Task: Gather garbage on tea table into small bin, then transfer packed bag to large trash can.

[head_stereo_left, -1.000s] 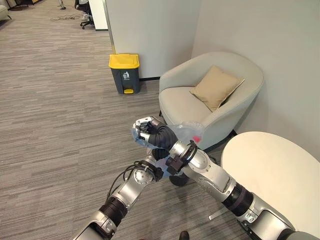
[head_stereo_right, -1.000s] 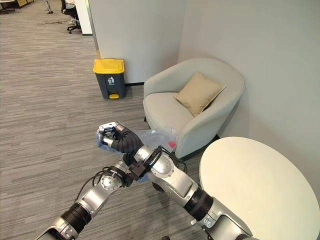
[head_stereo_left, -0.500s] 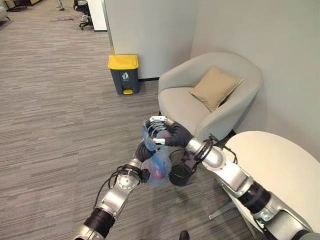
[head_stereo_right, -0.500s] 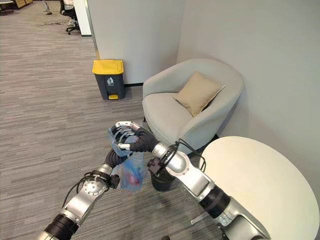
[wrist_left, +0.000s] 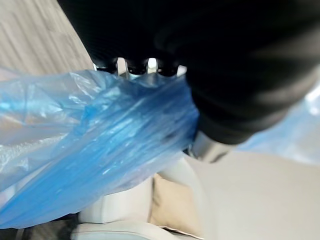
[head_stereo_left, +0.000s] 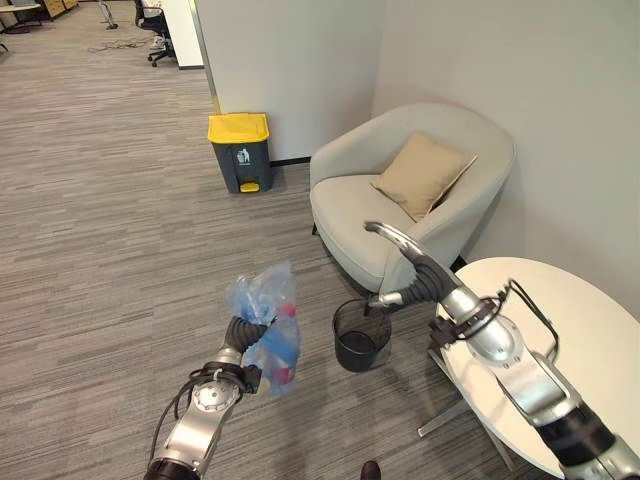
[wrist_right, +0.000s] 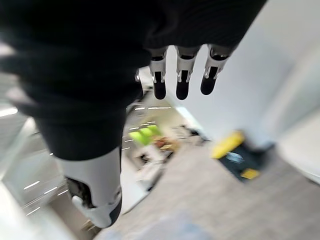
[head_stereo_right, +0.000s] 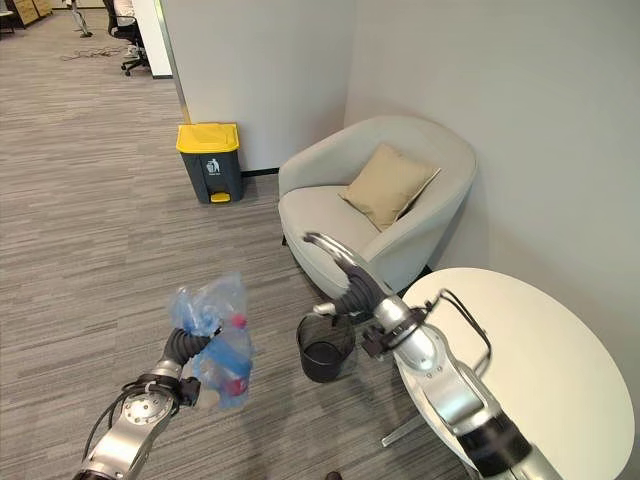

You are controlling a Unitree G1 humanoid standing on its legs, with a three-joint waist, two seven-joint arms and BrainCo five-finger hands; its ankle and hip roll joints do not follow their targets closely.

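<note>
Left wrist view puts the blue plastic bag [wrist_left: 95,145] right against my fingers [wrist_left: 136,66] — its gathered neck runs under them and past my thumb, so my left hand [head_stereo_left: 243,334] is clenched round the bunched top. From the head camera the bag hangs off the floor, its loose mouth sticking up at 12 o'clock above my hand, its filled body at 4 o'clock of it with something red showing through the film.

At 3 o'clock of the bag, near but apart, the small black bin [head_stereo_left: 361,336] stands upright on the carpet, no liner in it. My right hand [head_stereo_left: 398,246] is raised above and just beyond that bin, fingers straight and released, holding nothing; the right wrist view confirms it, with my fingertips [wrist_right: 181,90] spread in open air.

Head views give the wider layout: the white round table [head_stereo_left: 570,345] at 3 o'clock, the beige armchair [head_stereo_left: 380,205] with its tan cushion [head_stereo_left: 422,173] at 1 o'clock, and the yellow-lidded large trash can [head_stereo_left: 240,150] by the wall at 12 o'clock — well apart from the bag.
</note>
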